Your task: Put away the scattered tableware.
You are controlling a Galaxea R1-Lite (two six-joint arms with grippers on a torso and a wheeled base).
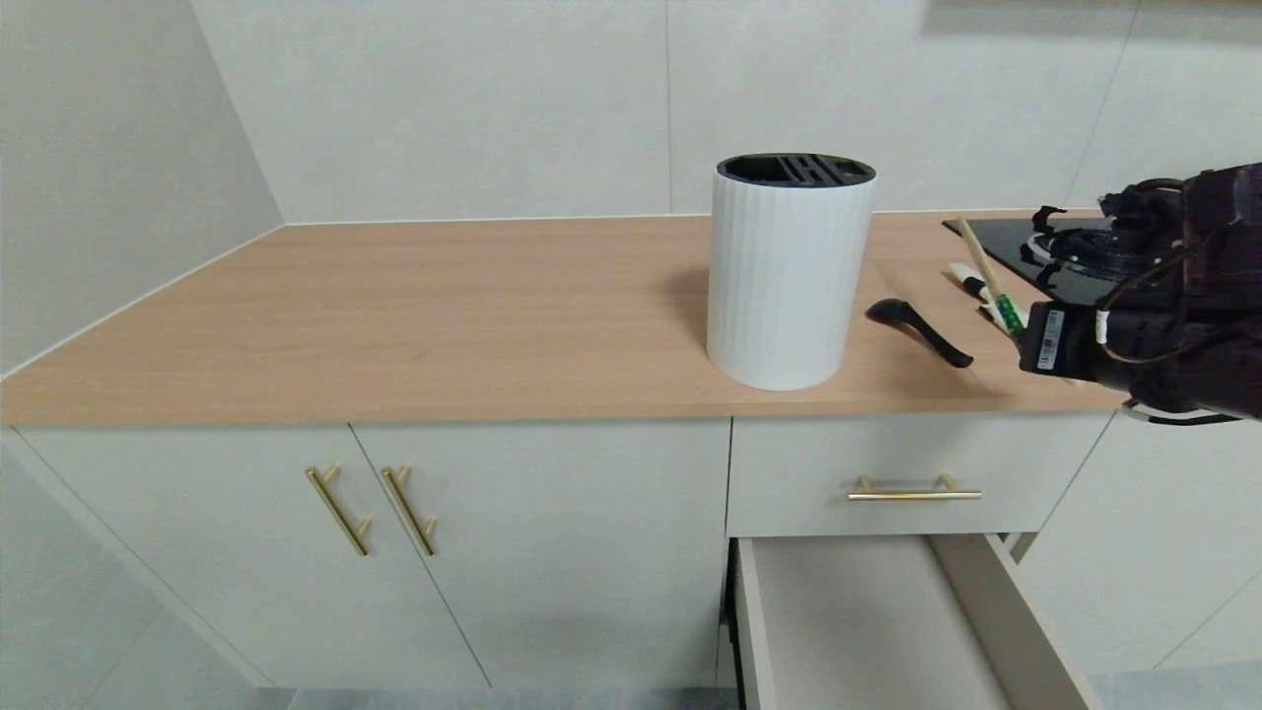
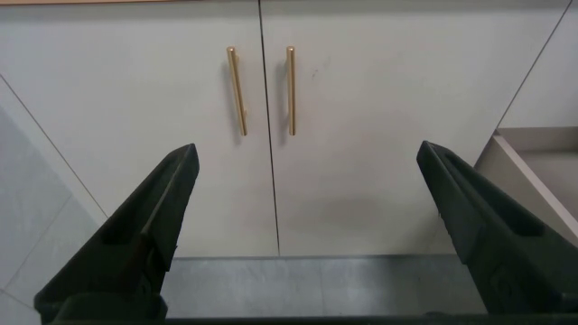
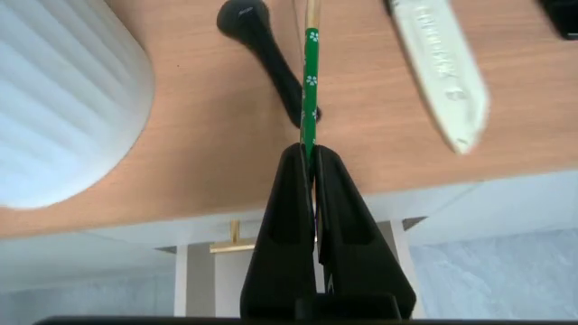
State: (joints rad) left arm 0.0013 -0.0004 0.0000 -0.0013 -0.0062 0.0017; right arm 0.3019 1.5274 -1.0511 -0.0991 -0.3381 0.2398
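Observation:
My right gripper [image 1: 1025,340] is shut on the green patterned end of a wooden chopstick [image 1: 986,276], held over the countertop's front edge at the right; the wrist view shows the fingers [image 3: 291,194] pinching the chopstick [image 3: 311,81]. A black spoon [image 1: 917,330] lies on the wooden counter just left of it, and appears as a black spoon [image 3: 262,45] beside the chopstick. A white-handled utensil [image 1: 971,284] lies behind it. The white ribbed holder [image 1: 789,271] with a black slotted top stands upright to the left. My left gripper [image 2: 307,226] is open and empty, low in front of the cabinet doors.
A black stove top [image 1: 1045,256] sits at the counter's back right. Below the counter, the lower drawer [image 1: 749,631] is pulled open under a shut drawer with a gold handle [image 1: 915,490]. Two cabinet doors with gold handles [image 2: 237,90] face the left gripper.

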